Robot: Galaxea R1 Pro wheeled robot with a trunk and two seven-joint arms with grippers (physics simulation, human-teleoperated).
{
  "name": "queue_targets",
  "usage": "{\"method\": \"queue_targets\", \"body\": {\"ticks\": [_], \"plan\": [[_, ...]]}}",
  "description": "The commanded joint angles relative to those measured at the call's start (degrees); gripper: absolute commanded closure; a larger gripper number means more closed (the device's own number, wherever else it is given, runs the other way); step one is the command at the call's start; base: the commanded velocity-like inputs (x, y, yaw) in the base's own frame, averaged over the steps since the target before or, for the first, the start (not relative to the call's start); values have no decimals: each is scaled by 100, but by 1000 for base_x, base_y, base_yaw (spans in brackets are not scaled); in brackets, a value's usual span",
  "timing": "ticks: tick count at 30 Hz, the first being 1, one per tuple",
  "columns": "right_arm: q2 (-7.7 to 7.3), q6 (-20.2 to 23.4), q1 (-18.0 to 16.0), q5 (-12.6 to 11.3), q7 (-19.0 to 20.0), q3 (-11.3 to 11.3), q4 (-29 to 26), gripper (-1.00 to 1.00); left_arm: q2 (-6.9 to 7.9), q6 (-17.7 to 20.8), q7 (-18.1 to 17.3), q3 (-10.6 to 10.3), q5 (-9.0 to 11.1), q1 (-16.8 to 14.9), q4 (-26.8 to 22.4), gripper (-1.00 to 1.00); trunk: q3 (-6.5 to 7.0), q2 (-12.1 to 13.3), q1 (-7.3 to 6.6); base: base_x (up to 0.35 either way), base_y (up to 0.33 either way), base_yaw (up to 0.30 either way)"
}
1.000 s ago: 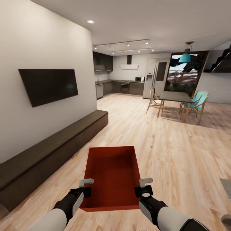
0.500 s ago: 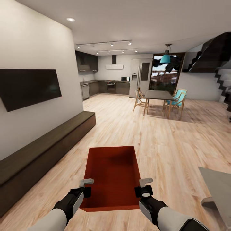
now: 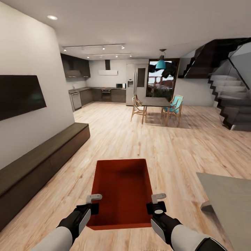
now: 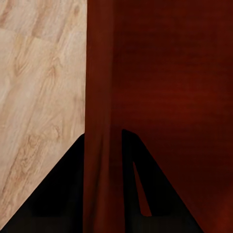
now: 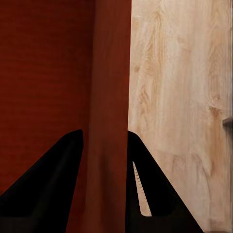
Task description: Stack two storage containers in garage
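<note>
Both claws are clamped on one orange-red storage container point(image 3: 122, 191). The left claw point(image 3: 93, 203) pinches its left long wall near the back corner, and the left wrist view shows the dark fingers point(image 4: 63, 194) straddling that wall point(image 4: 102, 121), one inside the bin and one outside. The right claw point(image 3: 157, 202) mirrors this on the right long wall, again with a finger point(image 5: 48, 189) on each side of the rim point(image 5: 109, 121).

The container hangs level in front of the trunk, above the light wood-plank floor point(image 3: 174, 153), not resting on anything. Its long axis runs straight out toward 12 o'clock, so the two arms share it evenly and neither is nearer. Only this one bin is visible.

The room is open-plan:
- a low dark console point(image 3: 42, 164) and a wall-mounted TV point(image 3: 19, 96) at about 10 o'clock;
- a kitchen point(image 3: 97, 94) far off at 11 o'clock;
- a dining table with chairs point(image 3: 157, 106) near 12 o'clock;
- a dark staircase point(image 3: 226, 101) at 2 o'clock;
- a pale desk corner point(image 3: 226, 195) close by at 4 o'clock.

No concrete floor or plank doors appear, so I judge that the carry to the garage is under way, with the set-down not yet possible. The coming move depends on keeping the bin level between the two grips and clear of that desk corner on the right.
</note>
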Motion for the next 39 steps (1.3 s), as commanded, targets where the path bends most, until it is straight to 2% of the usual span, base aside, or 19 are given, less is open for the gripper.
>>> {"method": "queue_targets", "body": {"ticks": [1,9,39], "plan": [[4,-28,-9,20,-10,-166,-65,100,-7,42,36,63,-88,3,-6,100,-9,-7,1,0,0,-287],[5,-28,-9,20,-13,-166,-65,100,-7,42,36,63,-94,3,-6,100,-9,-7,1,140,0,-119],[-3,-28,-9,20,-13,-166,-65,100,-1,42,36,54,-94,3,2,100,-9,-7,1,317,0,-1]]}}
